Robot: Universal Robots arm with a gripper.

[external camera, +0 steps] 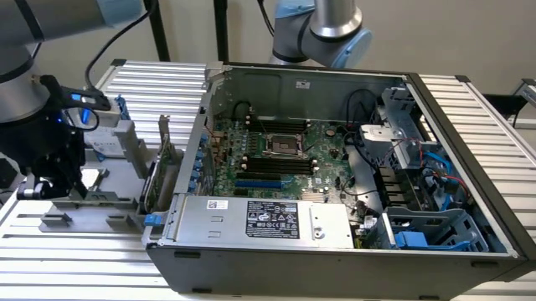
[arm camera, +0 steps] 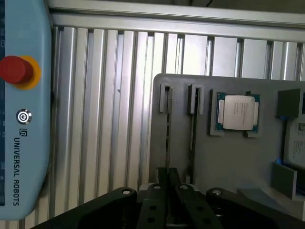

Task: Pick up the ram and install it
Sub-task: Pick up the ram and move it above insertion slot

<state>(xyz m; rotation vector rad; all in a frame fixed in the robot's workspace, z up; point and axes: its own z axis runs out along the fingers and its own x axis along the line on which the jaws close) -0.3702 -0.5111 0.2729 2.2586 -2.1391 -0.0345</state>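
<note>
Here we are over the grey tray [arm camera: 228, 162], and the ram [arm camera: 167, 125] is on edge at the gripper, a thin dark line seen from above, by the groove farther from the processor [arm camera: 237, 113]. The gripper [arm camera: 169, 180] is at that stick near its middle, lined up along it, and in the exterior view the gripper [external camera: 49, 187] hangs low over the tray, on the exterior view's left of the open computer case [external camera: 335, 251]. Has it clamped the ram or is it merely straddling it? I cannot tell, as the contact point is buried under the gripper's own dark body. As for handling, I judge this a light, stiff, thin board that is brittle at the chips and contacts. The flat faces near the upper edge look like the place to take hold, square and gentle, since a crooked push could bind it in a slot. The neighbouring slot [arm camera: 193, 125] seems to carry another stick, though edge-on that is hard to confirm. Whether the ram's chips and its lower edge are clear of the groove I cannot make out. The empty memory slots [external camera: 277, 164] on the board inside the case are small and dark.
</note>
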